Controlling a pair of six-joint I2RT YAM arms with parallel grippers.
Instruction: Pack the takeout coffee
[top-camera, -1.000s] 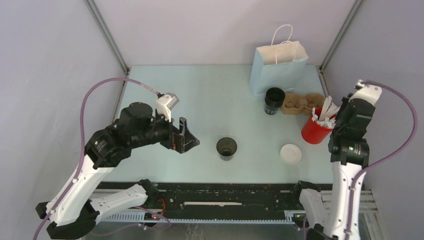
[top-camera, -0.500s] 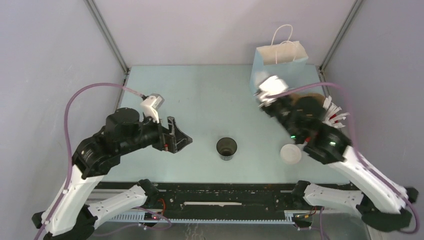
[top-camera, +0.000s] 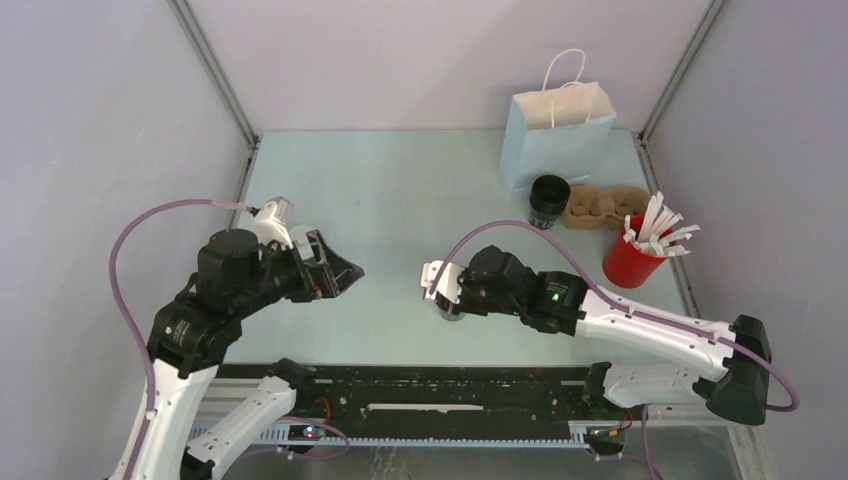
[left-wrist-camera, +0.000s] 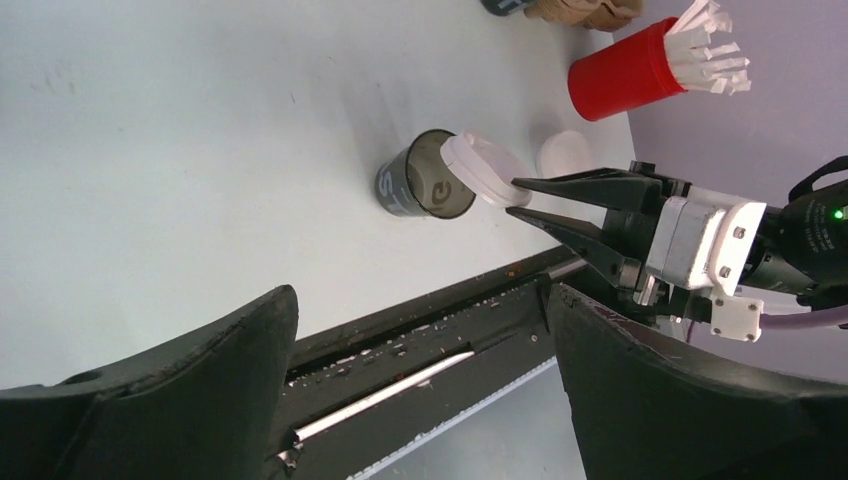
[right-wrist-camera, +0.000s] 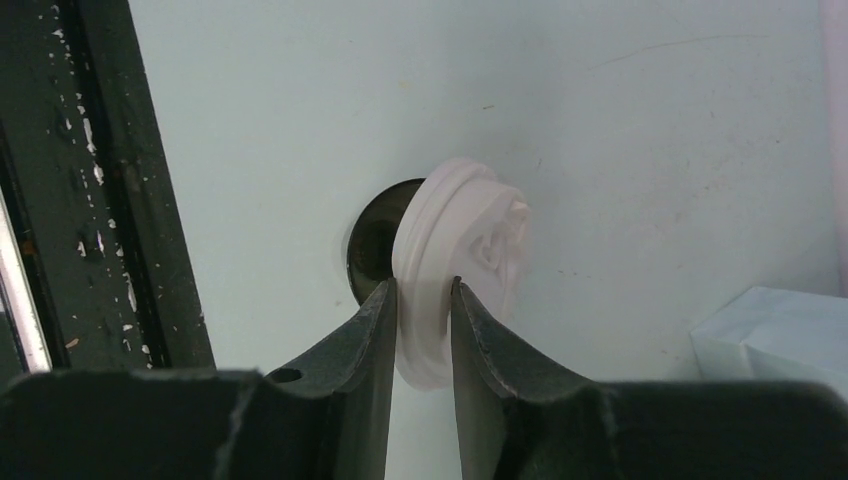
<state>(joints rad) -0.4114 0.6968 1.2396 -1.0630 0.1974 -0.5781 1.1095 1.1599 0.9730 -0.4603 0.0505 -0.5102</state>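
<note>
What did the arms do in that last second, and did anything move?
The right gripper swung left with a white lid and now holds it tilted over the cup. The left gripper drew back a little, open. Cup, bag and red cup stayed put.

Lid (right-wrist-camera: 455, 265): white moulded plastic, smooth, slight sheen. Dark cup (left-wrist-camera: 415, 187): glossy wall with pale print, base material can't tell. Right gripper (right-wrist-camera: 421, 295) fingers (right-wrist-camera: 365, 345): matt black plastic, faint grain; left gripper (left-wrist-camera: 420, 295) looks the same. Table (top-camera: 400, 190): pale, smooth, matt top with a few faint scuffs. Front rail (right-wrist-camera: 60, 200): black-painted metal, paint chipped to white specks. Bag (top-camera: 555, 140): light blue matt paper, white cord handles. Carrier (top-camera: 600, 208): brown, rough pulp cardboard. Red cup (left-wrist-camera: 620, 75): smooth, shiny, plastic look. Sticks (left-wrist-camera: 715, 45): white, matt; paper or wood, can't tell.
</note>
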